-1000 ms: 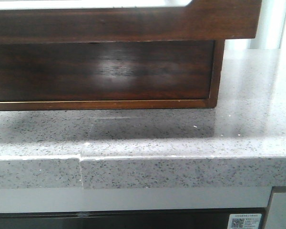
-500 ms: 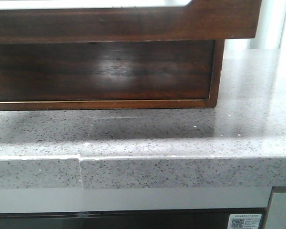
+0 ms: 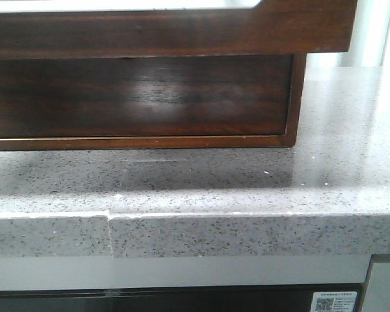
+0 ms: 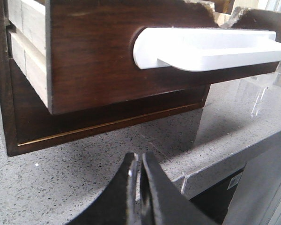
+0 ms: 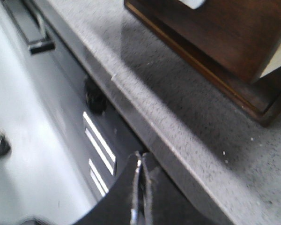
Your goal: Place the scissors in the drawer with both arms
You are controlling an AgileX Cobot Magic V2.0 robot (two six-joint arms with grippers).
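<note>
The drawer (image 4: 103, 56) sticks out of the brown wooden chest (image 3: 292, 104), pulled open above the grey speckled tabletop (image 3: 247, 188). The scissors are not in any picture. The left hand (image 4: 139, 187) is closed tight with nothing in it, low in front of the chest, and the right hand (image 5: 141, 187) is closed and empty too, by the tabletop edge.

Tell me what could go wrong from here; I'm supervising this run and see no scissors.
1. The drawer juts past the chest, overhanging the counter; an arm rising beneath could strike it.
2. Both grippers, left and right, have shut, empty fingers and no scissors in view, so the pickup needs searching.
3. The right gripper sits below the counter edge and could clip it.
</note>
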